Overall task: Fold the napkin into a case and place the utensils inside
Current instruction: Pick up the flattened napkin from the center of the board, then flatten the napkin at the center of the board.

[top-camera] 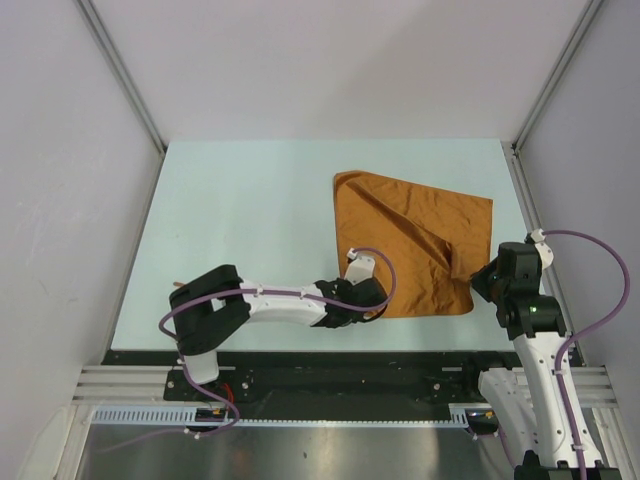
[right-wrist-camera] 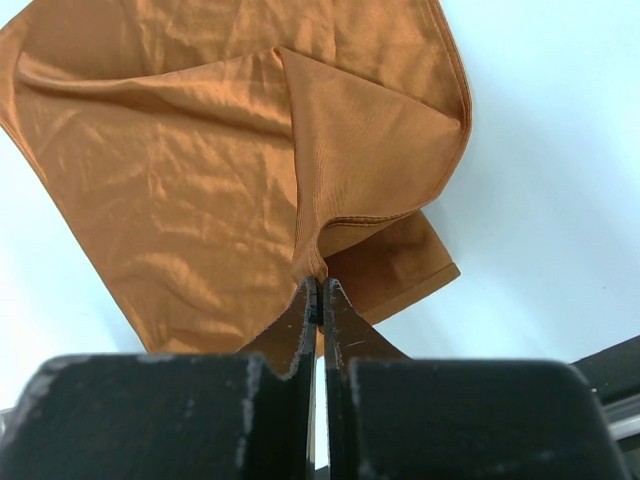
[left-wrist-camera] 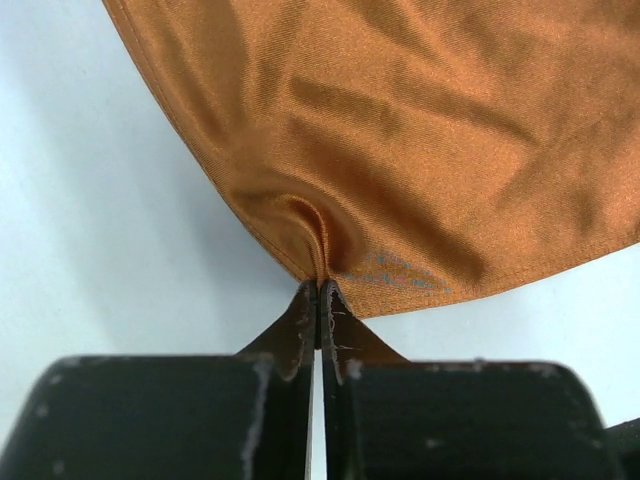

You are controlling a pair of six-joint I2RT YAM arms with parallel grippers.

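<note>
- Rust-orange napkin (top-camera: 405, 235) lay rumpled and mostly open on the far-right part of the pale worktop (top-camera: 240, 220), with one flap turned over near its right side.
- Left claw (left-wrist-camera: 320, 298) was clamped on the napkin's near edge, the cloth bunching at the pinch.
- Right claw (right-wrist-camera: 320, 288) was clamped on the raised flap.
- Folding looked barely begun: no narrow case was formed and no utensils could be made out, so every fold and the loading were left to do.
</note>
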